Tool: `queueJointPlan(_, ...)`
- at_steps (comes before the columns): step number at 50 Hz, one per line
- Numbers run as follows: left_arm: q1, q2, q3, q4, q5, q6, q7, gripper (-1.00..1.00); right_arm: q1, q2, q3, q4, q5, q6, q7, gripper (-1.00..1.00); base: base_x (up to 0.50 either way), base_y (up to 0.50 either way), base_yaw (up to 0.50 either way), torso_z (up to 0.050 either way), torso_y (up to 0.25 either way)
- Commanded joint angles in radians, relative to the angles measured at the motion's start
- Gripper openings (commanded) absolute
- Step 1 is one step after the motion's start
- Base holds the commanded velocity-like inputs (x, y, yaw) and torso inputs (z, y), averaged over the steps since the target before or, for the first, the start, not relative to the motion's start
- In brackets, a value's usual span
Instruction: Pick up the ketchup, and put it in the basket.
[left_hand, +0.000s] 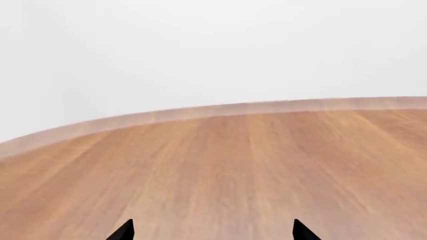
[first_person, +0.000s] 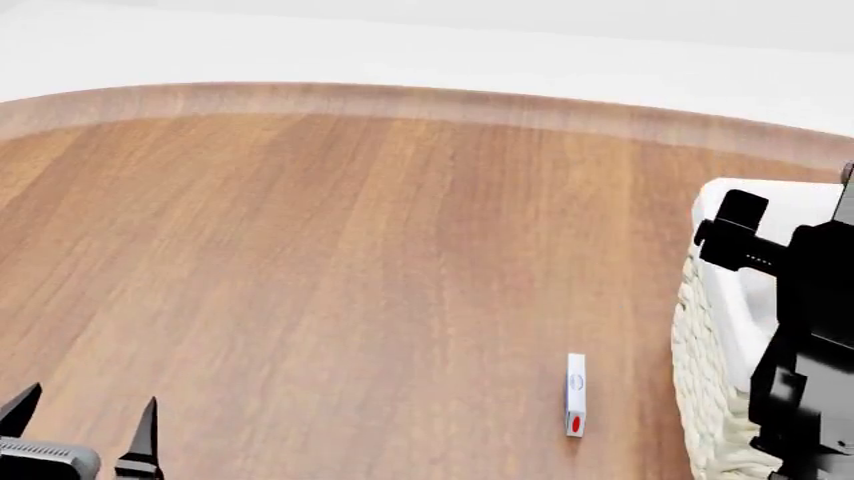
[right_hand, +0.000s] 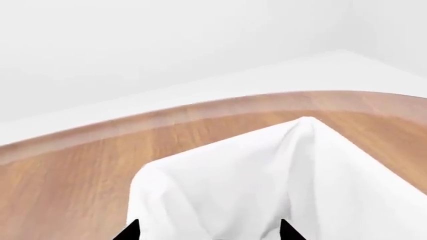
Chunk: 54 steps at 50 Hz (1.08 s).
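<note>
Ketchup nowhere in view in any of the three pictures, so nothing to say of its look or place. Basket (first_person: 707, 400) at the table's (first_person: 347, 260) right edge in the head view: cream woven wicker wall, white cloth liner folded over the rim, partly hidden behind the dark right arm. Same white liner (right_hand: 267, 175) filling the lower part of the right wrist view, its folded corner peaking toward the table's curved far edge. Right gripper (right_hand: 207, 235) above the liner, only two black fingertips showing, set apart with nothing between them. Left gripper (first_person: 83, 430) low at the table's near left, over bare wood, tips likewise apart and empty. Small white stick (first_person: 575, 394) with a red dot lying flat on the wood, just beside the basket's wall, not touching it.
</note>
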<state>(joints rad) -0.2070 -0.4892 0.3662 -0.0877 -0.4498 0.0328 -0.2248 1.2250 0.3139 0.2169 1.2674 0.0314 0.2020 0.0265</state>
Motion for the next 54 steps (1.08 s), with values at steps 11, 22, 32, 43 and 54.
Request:
queueJointPlan(11, -0.014, 0.010, -0.024, 0.068, 0.014, -0.038, -0.100, 1.00, -0.409, -0.137, 0.013, -0.993, 0.048, 0.402, -0.034, 1.00, 0.00, 0.00, 0.00, 0.000, 0.000)
queueJointPlan(22, -0.006, 0.007, -0.020, 0.163, 0.022, -0.072, -0.147, 1.00, -0.612, -0.218, -0.008, -1.497, 0.071, 0.616, 0.011, 1.00, 0.00, 0.00, 0.00, 0.000, 0.000)
queueJointPlan(32, 0.054, -0.029, -0.046, 0.320, 0.011, -0.087, -0.206, 1.00, -0.763, -0.263, -0.059, -1.808, 0.097, 0.669, 0.038, 1.00, 0.00, 0.00, 0.00, 0.000, 0.000)
queueJointPlan(43, 0.110, -0.061, -0.056, 0.480, 0.027, -0.102, -0.262, 1.00, -0.903, -0.276, -0.131, -2.049, 0.115, 0.647, 0.093, 1.00, 0.00, 0.00, 0.00, 0.000, 0.000)
queueJointPlan(54, 0.175, -0.088, -0.067, 0.598, 0.049, -0.095, -0.305, 1.00, -1.038, -0.257, -0.221, -2.207, 0.100, 0.592, 0.149, 1.00, 0.00, 0.00, 0.00, 0.000, 0.000)
